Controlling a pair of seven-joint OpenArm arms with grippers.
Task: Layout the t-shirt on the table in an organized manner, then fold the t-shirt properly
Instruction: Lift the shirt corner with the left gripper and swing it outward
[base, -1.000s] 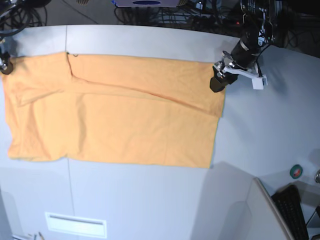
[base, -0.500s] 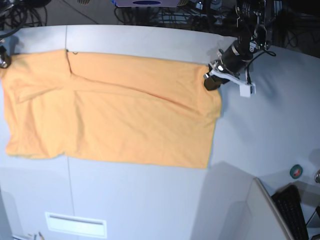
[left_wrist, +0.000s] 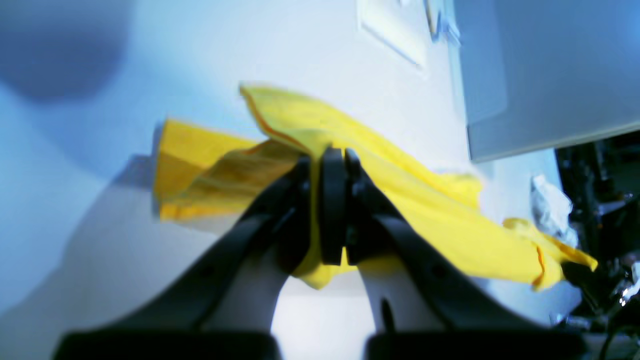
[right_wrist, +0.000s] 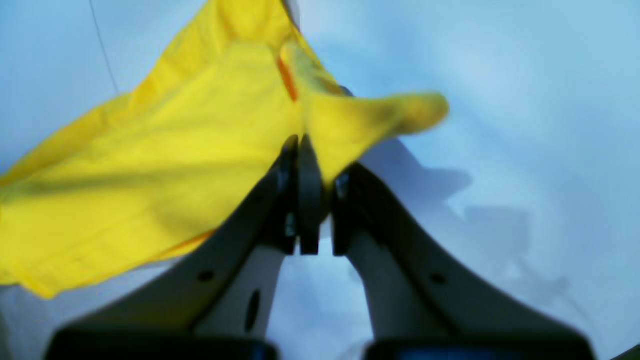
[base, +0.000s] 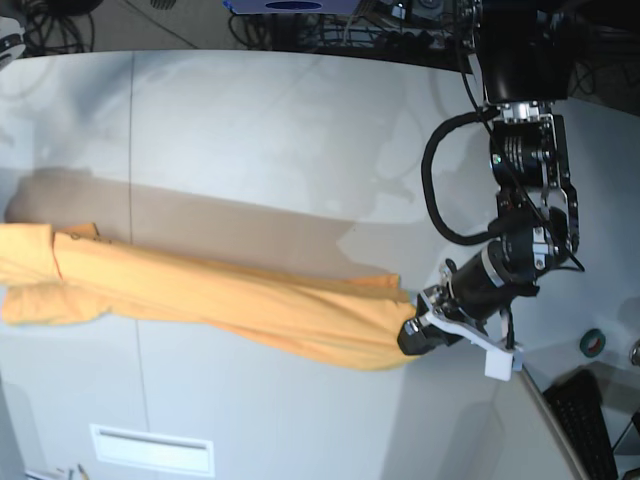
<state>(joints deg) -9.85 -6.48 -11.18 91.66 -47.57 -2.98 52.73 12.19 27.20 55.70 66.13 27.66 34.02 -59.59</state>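
The light orange t-shirt (base: 230, 295) hangs stretched as a long band above the white-grey table (base: 300, 130), casting a broad shadow behind it. My left gripper (base: 415, 336) is shut on the shirt's right end; in the left wrist view the gripper (left_wrist: 332, 156) pinches a bunched edge of the shirt (left_wrist: 425, 200). My right gripper (right_wrist: 306, 144) is shut on a corner of the shirt (right_wrist: 150, 165), above the table (right_wrist: 500, 100). In the base view the right gripper is out of frame at the left, where the shirt runs off. No lettering shows.
A green tape roll (base: 594, 343) and a black keyboard (base: 585, 420) lie at the right front. A white rectangular label (base: 150, 450) sits near the front edge. Cables (base: 330, 30) lie behind the table's curved far edge.
The shirt lay flat at the back of the table. Both grippers have lifted its far edge and carried it toward the front, so it now hangs as a bunched band.
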